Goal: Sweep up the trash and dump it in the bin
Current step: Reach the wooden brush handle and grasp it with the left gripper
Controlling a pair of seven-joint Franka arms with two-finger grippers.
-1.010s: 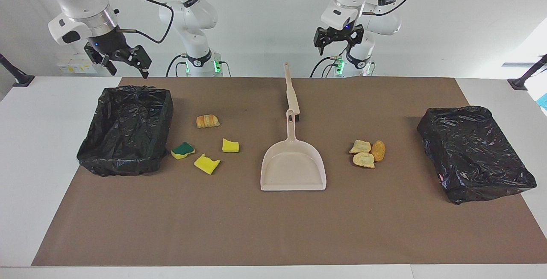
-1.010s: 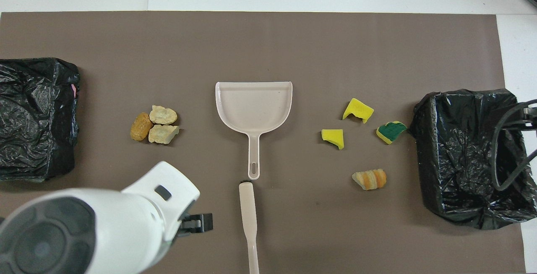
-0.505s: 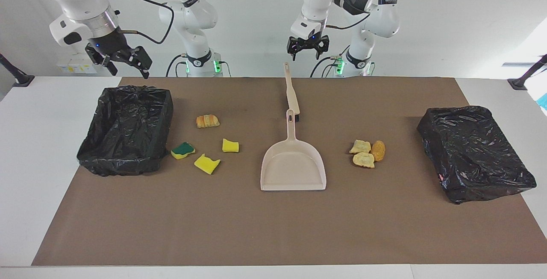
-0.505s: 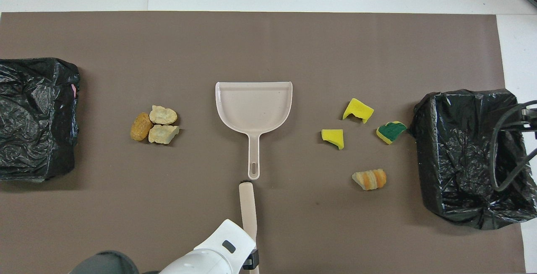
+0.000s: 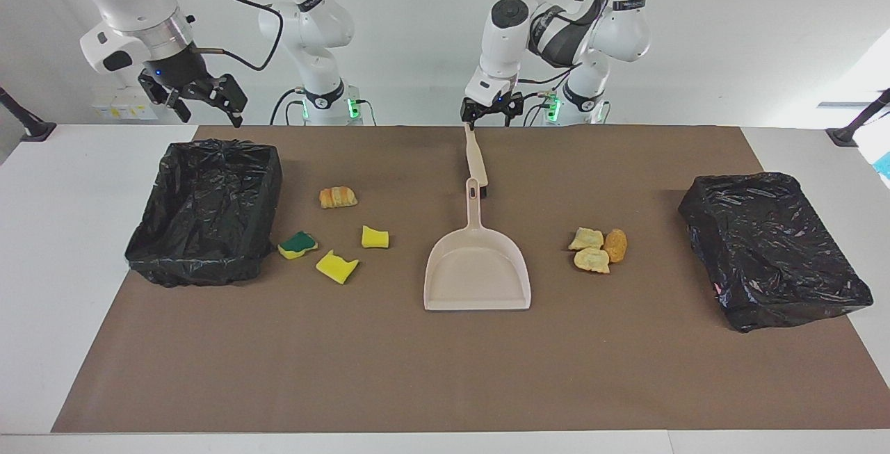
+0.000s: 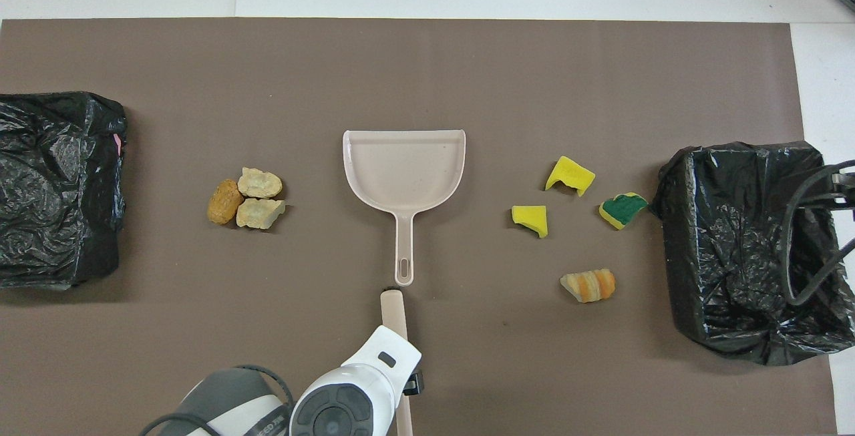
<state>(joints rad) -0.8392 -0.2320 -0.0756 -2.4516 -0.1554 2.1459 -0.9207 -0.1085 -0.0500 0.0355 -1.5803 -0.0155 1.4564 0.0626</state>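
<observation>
The left gripper (image 5: pixel 486 117) hangs right over the end of the slim beige plastic brush handle (image 5: pixel 474 151), fingers spread and gripping nothing, no contact that can be made out. That handle lies straight along the matte brown mat (image 5: pixel 445 370) covering the white desk (image 5: pixel 55 245), its tip just beside the handle of the smooth beige plastic dustpan (image 5: pixel 477 270), whose flat scoop opens away from the robots. The right gripper (image 5: pixel 201 103) waits in the air over the edge of the open bin lined with crinkly black plastic (image 5: pixel 206 212), fingers released. The trash sits in two clusters on the mat: toward the right arm's end, a ridged golden-brown pastry chunk (image 5: pixel 338 197), a yellow sponge piece with a green side (image 5: pixel 297 244) just beside the bin, and two spongy yellow sponge pieces (image 5: pixel 375 236) (image 5: pixel 336 266); toward the left arm's end, three crusty bread chunks (image 5: pixel 598 249) huddle touching. Past them lies a second bin lined with glossy black plastic (image 5: pixel 772 249).
</observation>
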